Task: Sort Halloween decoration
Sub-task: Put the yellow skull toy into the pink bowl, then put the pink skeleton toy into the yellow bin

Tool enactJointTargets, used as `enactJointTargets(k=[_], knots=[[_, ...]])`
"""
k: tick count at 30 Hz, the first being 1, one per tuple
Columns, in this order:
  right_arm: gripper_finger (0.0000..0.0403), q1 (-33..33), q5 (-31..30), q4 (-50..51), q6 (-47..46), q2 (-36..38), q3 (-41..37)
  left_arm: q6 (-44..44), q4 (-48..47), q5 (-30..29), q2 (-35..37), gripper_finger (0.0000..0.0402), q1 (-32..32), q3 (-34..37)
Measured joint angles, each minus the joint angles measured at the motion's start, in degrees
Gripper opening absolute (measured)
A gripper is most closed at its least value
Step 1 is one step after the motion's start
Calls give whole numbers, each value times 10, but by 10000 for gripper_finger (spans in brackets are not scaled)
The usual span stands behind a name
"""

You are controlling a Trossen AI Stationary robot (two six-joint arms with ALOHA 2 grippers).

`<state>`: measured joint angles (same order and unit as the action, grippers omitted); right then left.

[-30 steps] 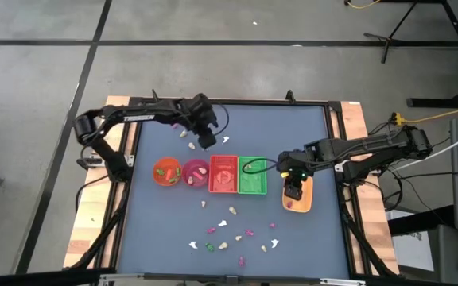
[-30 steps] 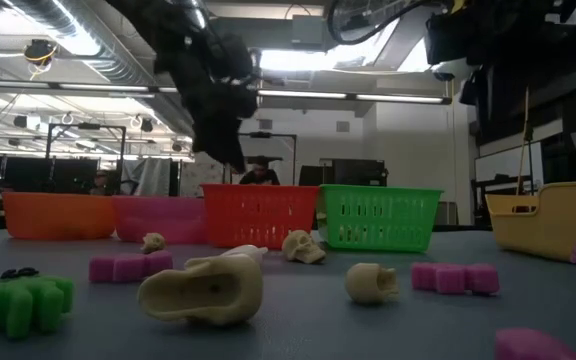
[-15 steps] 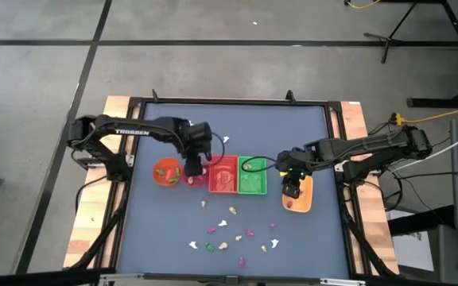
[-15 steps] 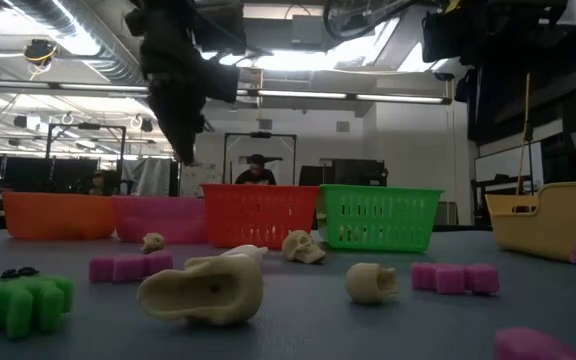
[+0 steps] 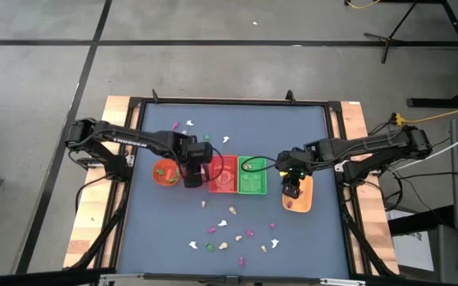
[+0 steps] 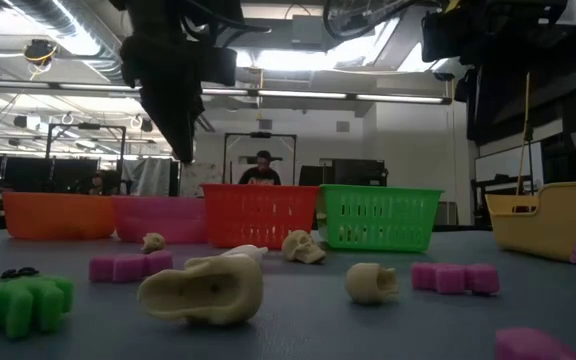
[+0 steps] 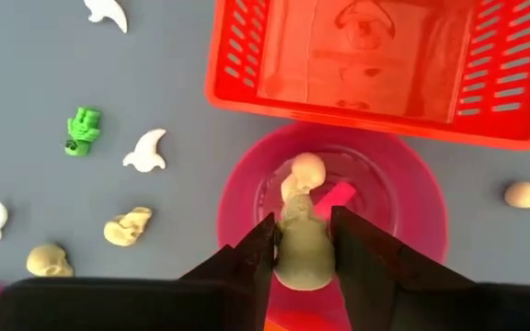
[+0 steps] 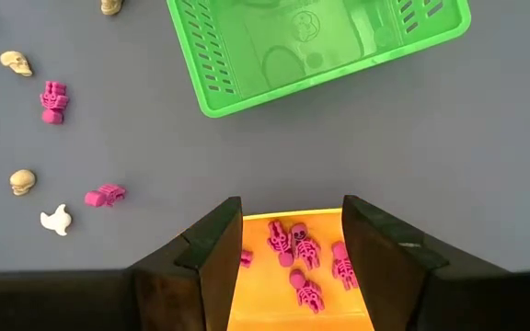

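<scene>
High view first: the left gripper (image 5: pixel 193 176) hangs over the pink bowl (image 5: pixel 196 169), which sits between the orange bowl (image 5: pixel 165 171) and the red basket (image 5: pixel 223 174) on the counter (image 5: pixel 165 226). Seen from the left wrist, its fingers (image 7: pixel 254 260) grasp a cream-yellow skull directly above the bowl's hollow, where a magenta piece (image 7: pixel 336 196) already lies.

The right gripper (image 5: pixel 293 189) hovers over the yellow-orange tray (image 5: pixel 300 199) beside the green basket (image 5: pixel 252 176). From its wrist its fingers (image 8: pixel 217 245) stand spread apart with nothing between them, and several magenta skeletons (image 8: pixel 302 257) lie in the tray below.

Most of the remaining Halloween decoration (image 5: pixel 229 232) is scattered loose on the counter in front of the row of containers: cream skulls, white ghosts, magenta pieces and a green one. A few more lie behind the row near the far edge (image 5: pixel 188 125). In the low view a cream skull (image 6: pixel 372 283) and a green trinket (image 6: pixel 26 298) lie close to the lens.
</scene>
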<state>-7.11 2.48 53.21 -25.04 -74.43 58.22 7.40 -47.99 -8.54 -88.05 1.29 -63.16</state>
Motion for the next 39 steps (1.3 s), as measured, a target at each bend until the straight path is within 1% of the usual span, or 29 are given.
enactJointTargets(k=[7,14,20,23,26,30,35,39], knots=[[186,0,1,0,-1,0,0,0,0,-2,0,123,-4,0],[186,-1,60,-15,-34,0,0,0,0,-2,0,151,-3,0],[186,-1,83,-50,-66,0,0,0,0,-2,0,156,-3,0],[186,-16,91,-62,-95,0,0,0,0,-2,0,156,-3,0],[186,-43,91,-73,-117,0,0,0,0,-2,0,157,-3,0],[186,-91,68,-90,-155,0,0,0,0,-2,0,157,-3,0],[186,-154,11,-121,-184,0,0,0,0,-2,0,157,-3,0],[186,-203,-38,-145,-187,-5,0,0,0,-2,0,157,-3,0]])
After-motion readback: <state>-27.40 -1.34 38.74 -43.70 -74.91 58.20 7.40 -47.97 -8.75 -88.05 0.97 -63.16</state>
